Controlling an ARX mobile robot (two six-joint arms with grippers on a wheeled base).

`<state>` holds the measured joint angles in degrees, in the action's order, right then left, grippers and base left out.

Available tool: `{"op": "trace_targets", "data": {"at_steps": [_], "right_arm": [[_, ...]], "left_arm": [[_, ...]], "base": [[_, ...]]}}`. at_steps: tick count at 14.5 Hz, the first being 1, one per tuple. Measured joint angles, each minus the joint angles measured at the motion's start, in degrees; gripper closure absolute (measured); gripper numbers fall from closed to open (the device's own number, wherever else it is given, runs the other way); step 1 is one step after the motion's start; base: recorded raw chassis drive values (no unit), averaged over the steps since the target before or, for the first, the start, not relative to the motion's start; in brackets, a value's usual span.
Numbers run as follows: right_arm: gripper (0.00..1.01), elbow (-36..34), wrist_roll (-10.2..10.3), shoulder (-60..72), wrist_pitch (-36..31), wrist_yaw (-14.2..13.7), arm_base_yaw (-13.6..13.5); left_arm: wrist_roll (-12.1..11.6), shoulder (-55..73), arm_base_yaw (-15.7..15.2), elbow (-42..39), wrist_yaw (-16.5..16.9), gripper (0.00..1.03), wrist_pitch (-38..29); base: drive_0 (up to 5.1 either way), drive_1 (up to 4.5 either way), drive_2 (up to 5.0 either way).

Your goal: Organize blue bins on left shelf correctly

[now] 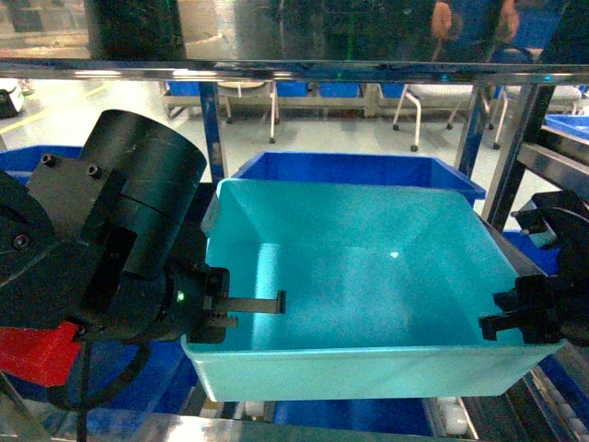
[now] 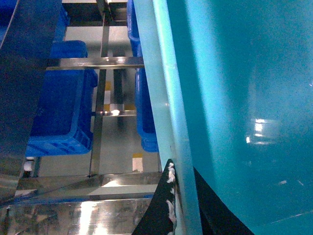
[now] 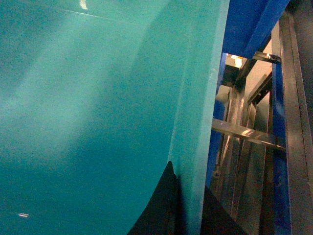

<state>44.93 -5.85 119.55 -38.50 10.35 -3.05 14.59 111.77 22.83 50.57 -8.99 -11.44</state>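
Observation:
A light turquoise blue bin fills the middle of the head view, inside the left shelf of steel rails and posts. My left gripper is shut on the bin's left wall near the front corner. One finger is inside the wall and one is outside. My right gripper is shut on the right wall in the same way. In the left wrist view the gripper pinches the bin's rim. In the right wrist view the gripper straddles the bin's wall. The bin is empty.
A royal-blue bin stands right behind the turquoise one, and another sits at the far left. More royal-blue bins rest on lower rails. Steel rails run close on the right. White rollers show below the front.

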Motion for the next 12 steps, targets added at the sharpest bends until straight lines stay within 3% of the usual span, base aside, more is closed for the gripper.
{"op": "trace_targets", "data": {"at_steps": [5,7,10,12], "right_arm": [[0.99,0.0,-0.8,0.0,2.5,0.2,0.0],[0.99,0.6,-4.6,3.2,7.3,-0.5,0.0],[0.99,1.7,-6.6,4.8,8.4,-1.7,0.2],[0.99,1.9,-8.6,4.9,7.6,-3.3,0.5]], "left_arm": [[1.2,0.6,0.2,0.0,1.1,1.01,1.1],[3.4,6.9,1.5,0.4,3.1,1.01,4.0],[4.3,10.8,1.8,3.1,4.9,1.01,4.5],[3.4,13.6,2.1,5.9,5.7,1.01,4.9]], "base": [[0.0,0.0,0.0],[0.0,0.0,0.0],[0.0,0.0,0.0],[0.0,0.0,0.0]]}}
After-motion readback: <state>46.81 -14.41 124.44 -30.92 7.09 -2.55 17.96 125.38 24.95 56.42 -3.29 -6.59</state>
